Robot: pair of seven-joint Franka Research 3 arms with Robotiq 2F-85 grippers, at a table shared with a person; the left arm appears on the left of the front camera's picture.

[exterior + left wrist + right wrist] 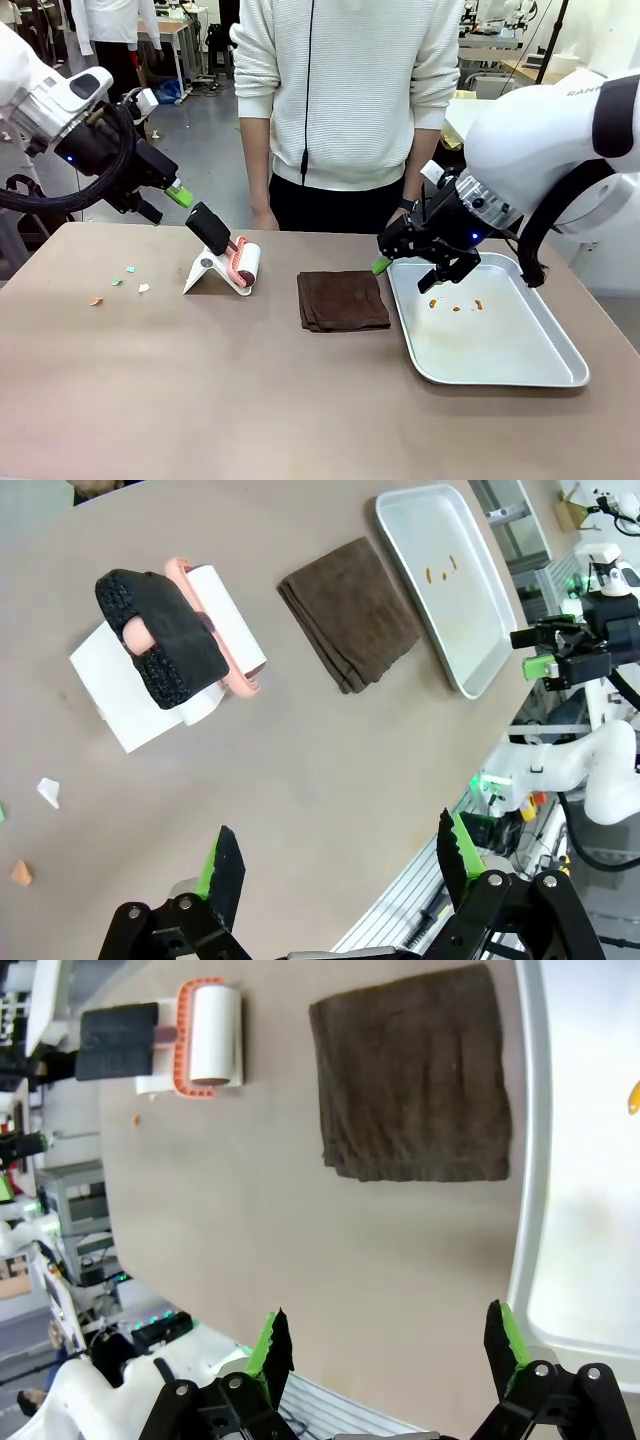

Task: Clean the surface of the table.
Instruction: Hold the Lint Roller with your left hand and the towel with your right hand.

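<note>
Evidently the cleaning is only getting under way: small paper scraps (144, 287) are lying on the left part of the table (250, 400), whose brownish top is running across the whole near scene. A few orange bits (456, 307) are sitting in the silver tray (500, 345) at the right. The left gripper (165, 203) is hovering above the far left of the table, jaws spread wide and holding nothing. It is just left of the black handle of the lint roller (232, 257), which is leaning in its white stand. The right gripper (410, 270) is hanging over the tray's far left corner, likewise wide open and empty, with the folded brown cloth (342, 300) lying between roller and tray. The step in hand, I judge, is reaching for a tool. The next move is probably calling for the left gripper to line its fingers across the roller's handle, close firmly and lift it clear of the stand before rolling over the scraps.
</note>
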